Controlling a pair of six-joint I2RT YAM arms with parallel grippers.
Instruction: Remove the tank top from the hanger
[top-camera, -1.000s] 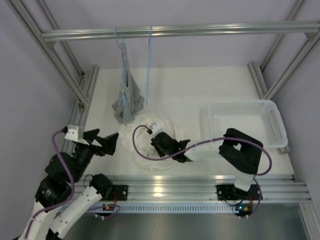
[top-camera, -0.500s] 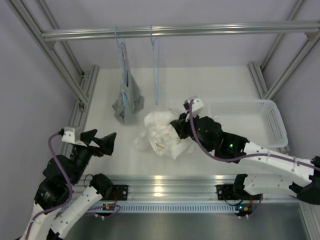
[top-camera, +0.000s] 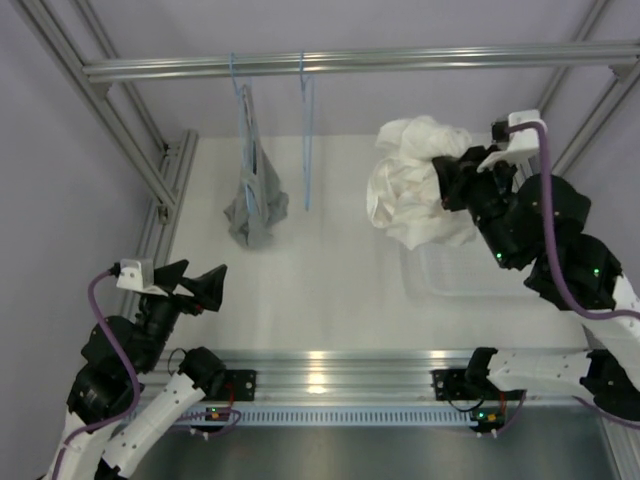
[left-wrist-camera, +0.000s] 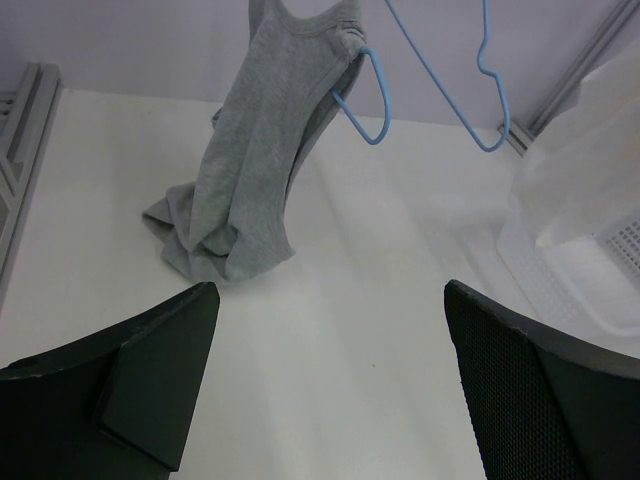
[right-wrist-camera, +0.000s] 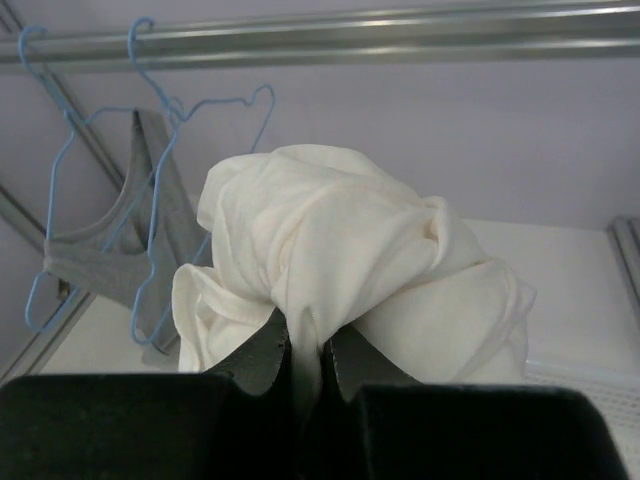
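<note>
tank top (top-camera: 408, 190) clamped in right jaws, hiding part of basket (top-camera: 452, 277), left jaws apart, hanger (top-camera: 306, 150) bare

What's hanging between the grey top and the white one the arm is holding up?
Only the empty blue hanger, hooked on the rail. The top view shows it between the grey top and the tank top.

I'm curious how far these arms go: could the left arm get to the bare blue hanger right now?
Probably yes. Its open tool holds nothing, and only table lies between it and the hanger; the grey garment hangs just beside.
</note>
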